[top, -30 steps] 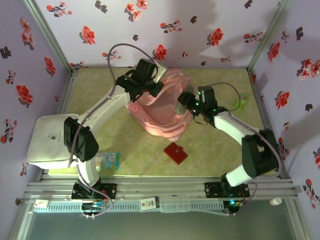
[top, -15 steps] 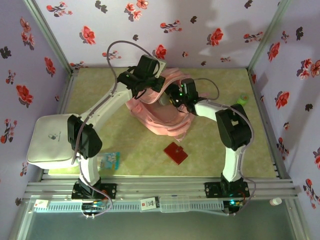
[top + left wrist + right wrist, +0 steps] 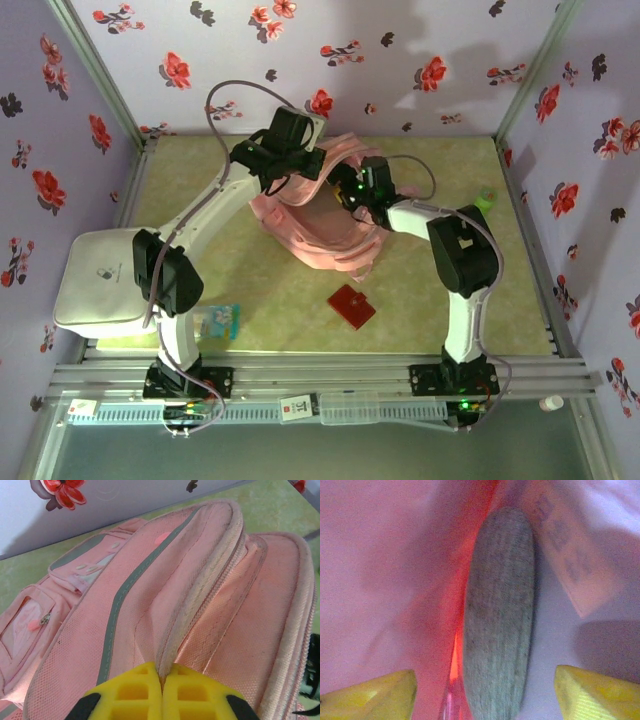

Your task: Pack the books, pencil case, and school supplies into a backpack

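The pale pink backpack sits at the far middle of the worktop, and both arms reach into it from the near edge.

The left arm rises from its base at the near left corner. It bends at an elbow over the left side and stretches diagonally to the backpack's far left top, with its wrist tipped down over the fabric. In the left wrist view the left jaws are pressed together. Their yellow fingertips pinch a raised ridge of the backpack's zip edge, which runs away from them across the bag.

The right arm stands up from the near right, folds sharply at its elbow and points left, so its wrist sits at the backpack's far right opening. In the right wrist view the right jaws are spread wide. One yellow fingertip shows at each lower corner, and both are clear of the grey pouch lying lengthwise between them on the pink lining inside the backpack.

The red square piece lies flat on the worktop just nearer than the backpack. The blue packet rests toward the near left, partly under the left arm. A white flat case lies along the left edge.
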Available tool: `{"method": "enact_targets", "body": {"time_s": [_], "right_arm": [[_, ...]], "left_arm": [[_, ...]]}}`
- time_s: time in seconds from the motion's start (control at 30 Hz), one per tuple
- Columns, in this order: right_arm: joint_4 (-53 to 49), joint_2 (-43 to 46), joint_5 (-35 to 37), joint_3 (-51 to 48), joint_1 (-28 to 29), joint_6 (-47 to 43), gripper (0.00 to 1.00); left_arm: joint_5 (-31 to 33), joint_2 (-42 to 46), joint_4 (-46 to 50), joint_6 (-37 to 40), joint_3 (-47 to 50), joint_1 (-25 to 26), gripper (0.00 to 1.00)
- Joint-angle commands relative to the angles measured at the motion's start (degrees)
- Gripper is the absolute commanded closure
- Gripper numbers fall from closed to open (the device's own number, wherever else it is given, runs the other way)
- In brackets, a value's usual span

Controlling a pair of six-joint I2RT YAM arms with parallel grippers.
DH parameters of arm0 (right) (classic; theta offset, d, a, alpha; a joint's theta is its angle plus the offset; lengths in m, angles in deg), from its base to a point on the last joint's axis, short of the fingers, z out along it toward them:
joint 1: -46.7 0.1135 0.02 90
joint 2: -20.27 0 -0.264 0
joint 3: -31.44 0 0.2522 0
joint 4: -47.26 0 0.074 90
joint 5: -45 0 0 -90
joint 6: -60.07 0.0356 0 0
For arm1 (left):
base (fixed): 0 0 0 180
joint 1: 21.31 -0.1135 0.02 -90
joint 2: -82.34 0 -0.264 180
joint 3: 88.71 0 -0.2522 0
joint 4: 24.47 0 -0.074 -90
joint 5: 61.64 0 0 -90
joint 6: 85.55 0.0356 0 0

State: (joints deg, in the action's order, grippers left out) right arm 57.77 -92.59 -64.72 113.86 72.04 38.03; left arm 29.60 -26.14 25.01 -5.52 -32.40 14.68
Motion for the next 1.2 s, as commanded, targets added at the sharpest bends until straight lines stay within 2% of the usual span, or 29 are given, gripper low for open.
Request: {"method": "enact_targets", "body": {"time_s": [0.0, 0.2, 0.33, 0.43, 0.5, 0.53, 0.6, 0.63, 0.73, 0.87, 1.0, 1.17], "right_arm": [[1.7, 6.2, 2.3, -5.1, -0.3, -1.0, 0.31], [-0.5, 18.5, 8.4, -17.0, -1.7, -2.1, 0.35], [-7.4, 27.4, 16.1, -23.6, -3.0, -3.1, 0.35], [-14.5, 33.8, 23.9, -26.7, -3.7, -4.8, 0.33], [-19.2, 36.9, 28.4, -26.8, -4.0, -6.6, 0.31], [-21.5, 38.2, 29.9, -26.5, -4.4, -7.5, 0.3], [-24.1, 39.9, 31.4, -25.5, -4.7, -9.8, 0.29], [-25.3, 40.4, 31.9, -24.7, -4.7, -11.0, 0.28], [-26.9, 40.7, 31.4, -22.6, -4.7, -14.0, 0.27], [-27.7, 38.9, 27.7, -19.5, -4.6, -17.3, 0.25], [-27.7, 35.6, 22.9, -16.8, -4.1, -19.3, 0.25], [-27.5, 31.6, 19.4, -14.5, -2.0, -20.7, 0.26]], "left_arm": [[0.3, 1.2, -6.1, -1.7, -1.6, -1.3, 1.0], [-2.4, 2.2, -7.5, -1.9, 3.4, -2.0, 1.0], [-8.2, 2.3, -7.9, -1.1, 6.5, -2.0, 1.0], [-14.0, 2.3, -8.6, -0.9, 8.9, -2.1, 0.84], [-15.9, 2.6, -8.7, -1.0, 10.1, -2.1, 0.67], [-16.2, 2.8, -8.6, -1.2, 10.8, -2.1, 0.57], [-16.3, 3.6, -8.5, -1.9, 12.1, -2.4, 0.41], [-16.2, 4.1, -8.5, -2.6, 13.0, -2.7, 0.35], [-16.4, 6.0, -9.4, -5.6, 16.0, -4.5, 0.24], [-17.3, 9.3, -12.6, -11.8, 22.1, -8.7, 0.17], [-20.6, 11.8, -18.4, -21.3, 31.2, -15.9, 0.16], [-27.6, 11.1, -27.2, -31.6, 40.5, -22.5, 0.23]]}}
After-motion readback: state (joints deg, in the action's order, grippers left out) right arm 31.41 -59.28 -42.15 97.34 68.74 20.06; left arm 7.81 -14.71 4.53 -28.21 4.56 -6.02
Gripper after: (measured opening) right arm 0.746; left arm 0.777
